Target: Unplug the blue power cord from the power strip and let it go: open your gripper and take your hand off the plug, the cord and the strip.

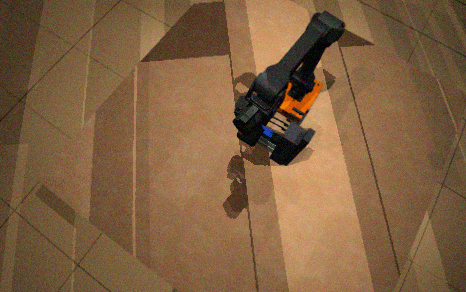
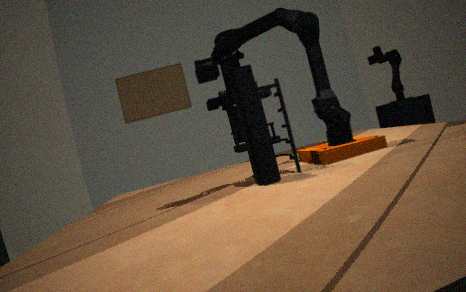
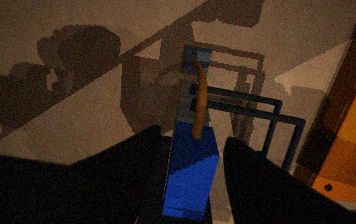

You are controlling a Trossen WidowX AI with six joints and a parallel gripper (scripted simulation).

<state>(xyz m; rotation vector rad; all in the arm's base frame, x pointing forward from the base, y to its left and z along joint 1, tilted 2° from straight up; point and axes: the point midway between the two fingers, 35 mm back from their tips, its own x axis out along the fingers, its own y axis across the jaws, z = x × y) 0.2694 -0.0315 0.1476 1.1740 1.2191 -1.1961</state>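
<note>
Blue plug (image 3: 192,172) fills the gap between pincer (image 3: 196,165) fingers, black wire frame (image 3: 260,112) blocks beyond, tabletop (image 1: 150,175) open leftward

No writing, label, brand, number or sign can be read anywhere here; the tan panel (image 2: 153,92) on the wall, upper left of the exterior view, is blank.
</note>
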